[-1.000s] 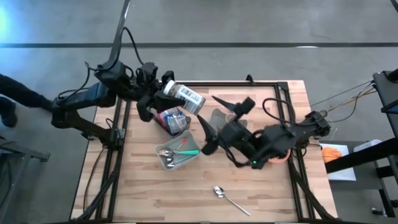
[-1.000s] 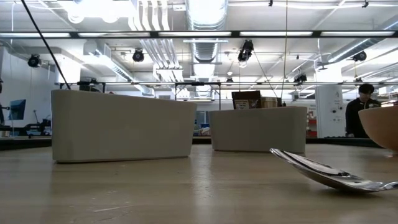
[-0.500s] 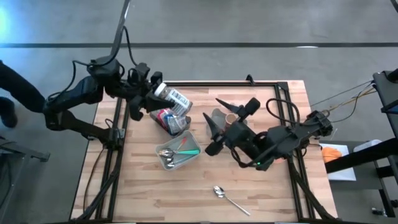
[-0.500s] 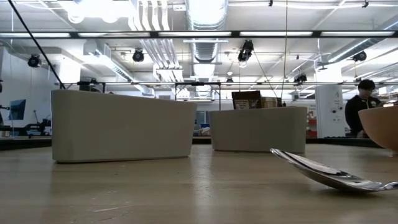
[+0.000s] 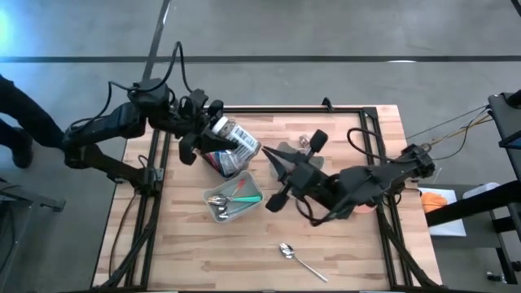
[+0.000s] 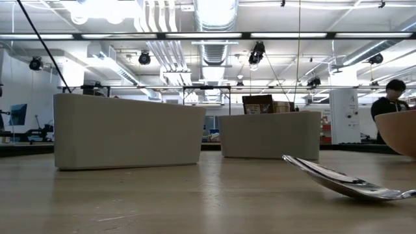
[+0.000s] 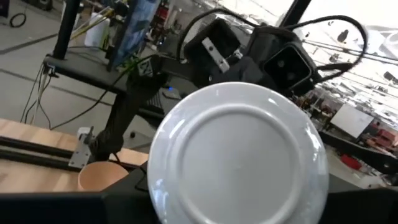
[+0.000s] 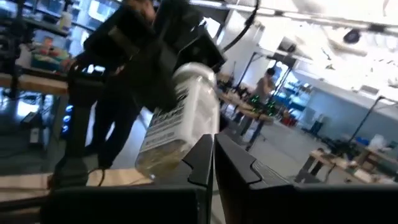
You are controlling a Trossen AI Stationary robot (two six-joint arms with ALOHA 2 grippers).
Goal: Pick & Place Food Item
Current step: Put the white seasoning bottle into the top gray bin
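A clear jar [image 5: 238, 140] with a white lid and a printed label hangs on its side above a small container [image 5: 226, 163] of colourful packets, near the table's far left. My left gripper [image 5: 213, 129] is shut on it. The right wrist view shows the jar [image 8: 177, 118] lid-up, with that gripper dark around it. My right gripper [image 5: 269, 153] is shut and holds nothing. Its tips [image 8: 211, 155] stand right at the jar's bottom end; I cannot tell whether they touch it. My left gripper pinches the jar between its two fingers at the lid end [image 5: 221, 126], coming level from the table's left. The fingers lie along the jar. The white lid [image 7: 239, 155] faces the wrist camera and hides the contact there. The jar sticks out past the fingers, lifted clear.
A grey bin [image 5: 232, 199] with spoons lies near the table's middle, and a loose spoon [image 5: 295, 257] lies toward the near edge. The low view shows two grey bins [image 6: 130, 130], the spoon [image 6: 344, 182] and a tan bowl [image 6: 400, 133]. A person stands far off.
My right gripper has shut its fingers on nothing and rolled a little, staying in place beside the jar. My left gripper has shifted the jar slightly left and then back toward the table's right and near side, still clear of the container.
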